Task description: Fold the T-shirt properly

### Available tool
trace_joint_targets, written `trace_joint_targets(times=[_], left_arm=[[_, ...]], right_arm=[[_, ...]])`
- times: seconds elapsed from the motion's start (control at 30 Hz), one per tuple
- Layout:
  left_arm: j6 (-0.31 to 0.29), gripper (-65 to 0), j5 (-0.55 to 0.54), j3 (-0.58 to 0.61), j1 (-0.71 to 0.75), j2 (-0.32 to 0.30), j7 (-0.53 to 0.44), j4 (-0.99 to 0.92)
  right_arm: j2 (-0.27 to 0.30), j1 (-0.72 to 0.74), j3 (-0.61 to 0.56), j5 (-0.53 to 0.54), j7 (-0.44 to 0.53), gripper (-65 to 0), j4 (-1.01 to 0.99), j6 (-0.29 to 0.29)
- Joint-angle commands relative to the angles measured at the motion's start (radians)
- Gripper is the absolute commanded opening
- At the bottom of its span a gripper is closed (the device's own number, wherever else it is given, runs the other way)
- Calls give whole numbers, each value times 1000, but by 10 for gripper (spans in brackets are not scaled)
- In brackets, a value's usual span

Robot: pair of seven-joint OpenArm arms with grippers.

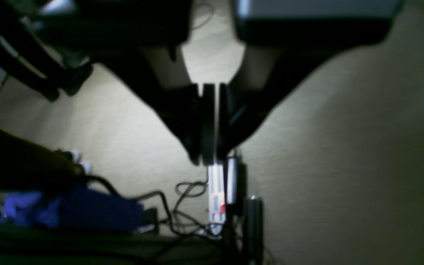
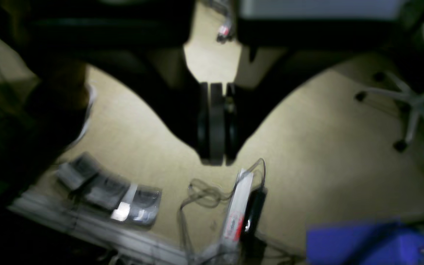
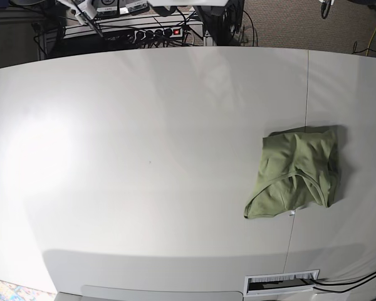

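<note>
Lying near the right edge of the white table [image 3: 144,157], the T-shirt [image 3: 296,173] is seen as a compact, rumpled bundle with loose overlapping layers. Both arms are held off the table; wrist views show carpeted floor, cables and other clutter. Left gripper [image 1: 212,156] jaws are pressed together, empty; right gripper [image 2: 215,158] likewise. Risk is judged: several layers could be pinched at once, so the bundle would be dragged toward the table edge rather than spread.

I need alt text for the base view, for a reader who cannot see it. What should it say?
A green T-shirt, folded into a loose, wrinkled bundle, lies on the right side of a wide white table. Parts of the robot arms are at the top edge of this view. A power strip and cables sit on the floor behind the table.
</note>
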Motion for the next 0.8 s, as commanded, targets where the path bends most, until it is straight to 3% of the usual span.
trace_joint_targets(times=[0.0, 0.23, 0.4, 0.6, 0.77], left_arm=[[-18, -650, -11, -4, -8, -8, -5, -35], [-29, -650, -31, 0, -187, -8, -47, -348], [-109, -650, -30, 0, -289, -7, -82, -520], [-111, -650, 48, 0, -408, -6, -159, -678], [-115, -650, 116, 0, -502, 13, -206, -806]], right_arm=[[7, 8, -13, -4, 5, -650, -34, 2], [6, 203, -150, -103, 101, -650, -368, 2], [6, 346, -247, -257, 277, -650, -608, 2], [-4, 508, -337, -357, 500, -650, -934, 2], [-64, 626, -352, -492, 627, -650, -1173, 2]])
